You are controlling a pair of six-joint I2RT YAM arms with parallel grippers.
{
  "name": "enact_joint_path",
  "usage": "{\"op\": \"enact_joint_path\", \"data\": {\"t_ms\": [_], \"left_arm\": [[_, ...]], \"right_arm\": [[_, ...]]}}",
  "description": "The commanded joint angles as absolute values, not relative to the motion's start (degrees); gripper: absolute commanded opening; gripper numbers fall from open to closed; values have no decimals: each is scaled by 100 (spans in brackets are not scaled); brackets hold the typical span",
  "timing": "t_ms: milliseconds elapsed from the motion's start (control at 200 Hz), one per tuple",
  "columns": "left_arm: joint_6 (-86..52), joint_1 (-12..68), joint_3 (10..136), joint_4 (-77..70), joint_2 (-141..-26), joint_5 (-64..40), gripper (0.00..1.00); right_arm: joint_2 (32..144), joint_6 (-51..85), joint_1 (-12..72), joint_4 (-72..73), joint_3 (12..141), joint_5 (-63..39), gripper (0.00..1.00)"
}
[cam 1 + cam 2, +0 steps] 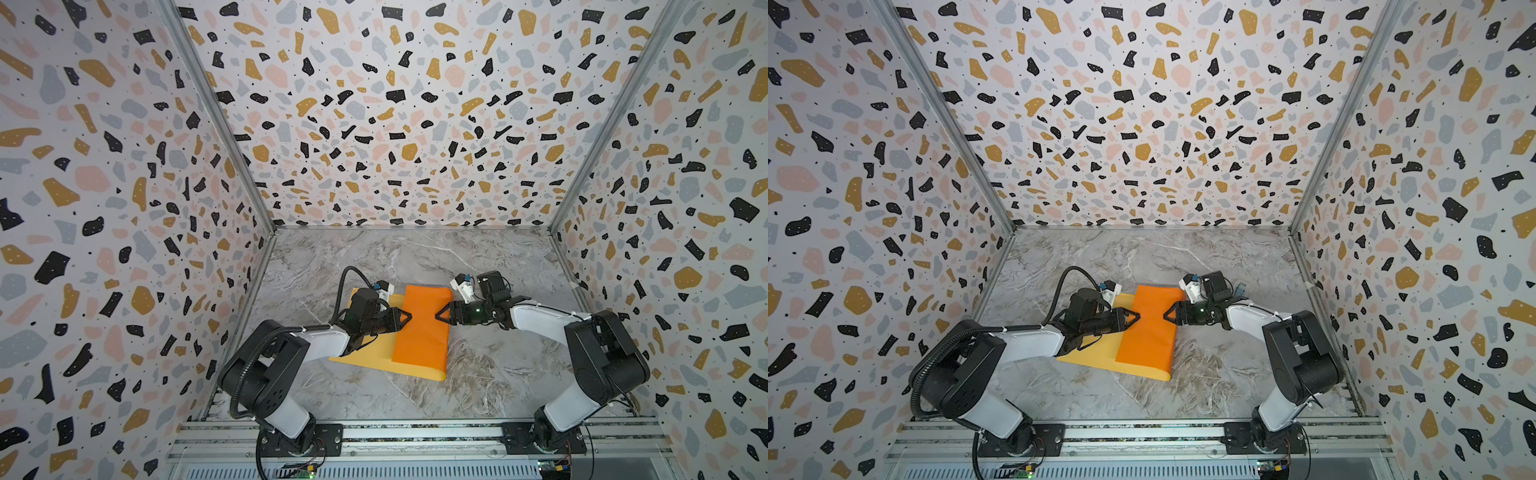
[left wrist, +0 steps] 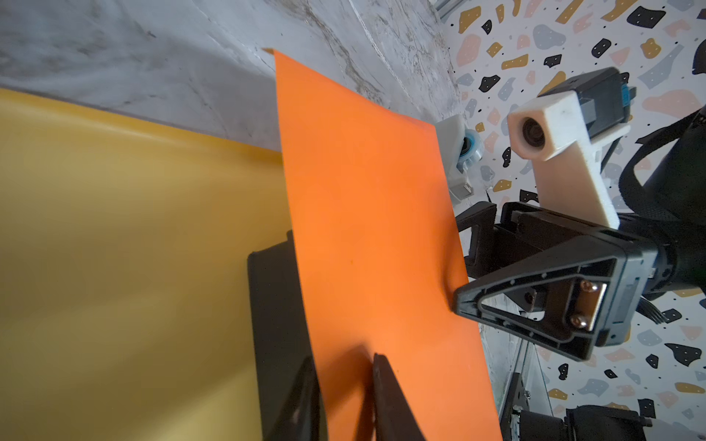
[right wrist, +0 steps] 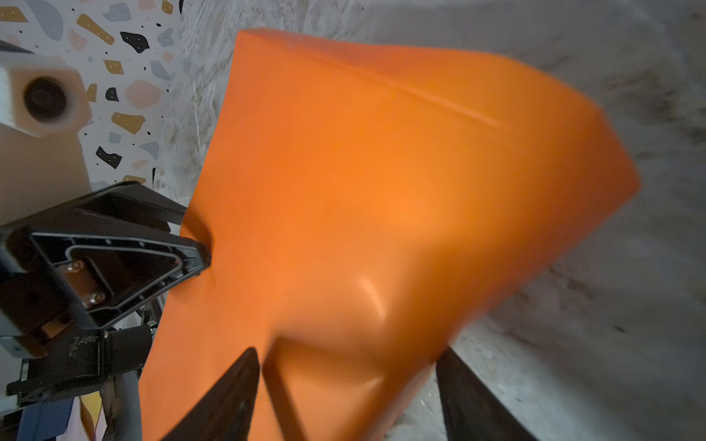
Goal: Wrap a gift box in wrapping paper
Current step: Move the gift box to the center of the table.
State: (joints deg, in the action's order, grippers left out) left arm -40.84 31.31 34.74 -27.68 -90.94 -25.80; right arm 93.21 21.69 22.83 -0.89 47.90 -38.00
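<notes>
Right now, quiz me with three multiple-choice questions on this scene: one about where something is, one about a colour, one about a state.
1. Where are the left jaws and right jaws?
A) at opposite side edges of the orange flap
B) both on the front rail
C) both up at the back wall

2. What colour is the part of the wrapping paper that lies flat?
A) green
B) navy
C) mustard yellow

3. How does the paper lie?
A) crumpled in a ball
B) partly folded over itself
C) spread fully flat

Answers:
1 A, both top views show their tips meeting the flap's two sides.
2 C, yellow shows beside the flap.
3 B, the orange face lies over the yellow.
</notes>
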Motion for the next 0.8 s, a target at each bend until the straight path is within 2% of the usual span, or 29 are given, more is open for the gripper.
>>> {"op": "enact_joint_path", "data": {"t_ms": [0,591,796], "left_arm": [[-3920,3190,3218,-2013,-9343,-2302,21],[-3981,3190,3094,-2061,-9176,-2207,21],[-3930,3193,3106,-2048,-9255,-2165,20]], "right_arm": [[9384,2161,2329,-23,5111,-4023,72],[10048,1894,2346,-302,5840,-4087,71],[9954,1774,2310,-500,5871,-3981,72]]}}
